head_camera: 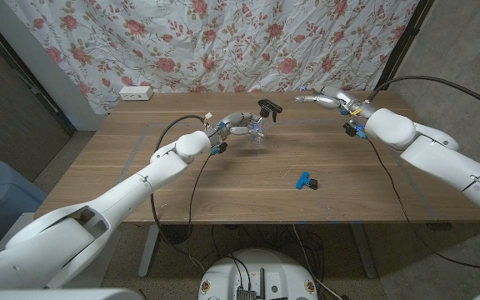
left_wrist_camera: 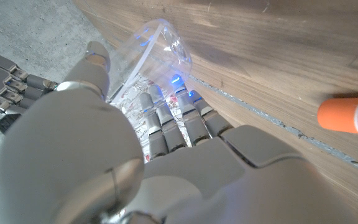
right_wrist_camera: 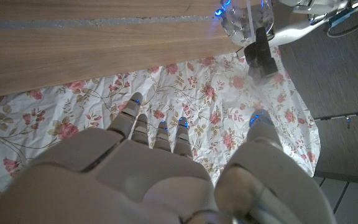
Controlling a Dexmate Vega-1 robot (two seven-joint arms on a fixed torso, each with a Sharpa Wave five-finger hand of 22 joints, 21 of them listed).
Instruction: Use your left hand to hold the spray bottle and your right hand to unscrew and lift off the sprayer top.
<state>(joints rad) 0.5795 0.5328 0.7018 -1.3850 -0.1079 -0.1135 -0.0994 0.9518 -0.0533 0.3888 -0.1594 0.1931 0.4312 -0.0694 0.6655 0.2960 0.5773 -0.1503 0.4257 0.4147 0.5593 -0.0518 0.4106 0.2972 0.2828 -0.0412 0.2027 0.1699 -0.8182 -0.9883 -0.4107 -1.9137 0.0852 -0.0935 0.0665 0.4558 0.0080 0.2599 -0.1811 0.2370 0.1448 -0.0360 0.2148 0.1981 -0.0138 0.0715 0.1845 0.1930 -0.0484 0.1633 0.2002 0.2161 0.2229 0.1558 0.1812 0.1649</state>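
Centrally, the left hand (head_camera: 238, 125) is seen wrapped around the clear spray bottle (head_camera: 257, 133), its fingers (left_wrist_camera: 166, 121) closed against the transparent wall in the left wrist view, so that the bottle is held upright in the air above the wooden table (head_camera: 248, 196). The black sprayer top (head_camera: 267, 108) is still seated on the bottle's neck, just above the holding hand. The right hand (head_camera: 325, 100) is held in the air to the right of the bottle and apart from it, near the table's far edge; nothing is grasped by it, and its fingers (right_wrist_camera: 160, 134) are shown extended and slightly spread in the right wrist view, with the bottle and sprayer top (right_wrist_camera: 260, 53) visible beyond them. A small blue and black object (head_camera: 307, 181) lies on the table nearer the robot than the bottle and to its right. A white power strip (head_camera: 136, 92) is placed at the far edge, well to the left of the bottle. A flowered curtain (head_camera: 223, 37) hangs behind the table. An orange cylindrical object (left_wrist_camera: 348, 115) is visible in the left wrist view, lying on the wood near the bottle.
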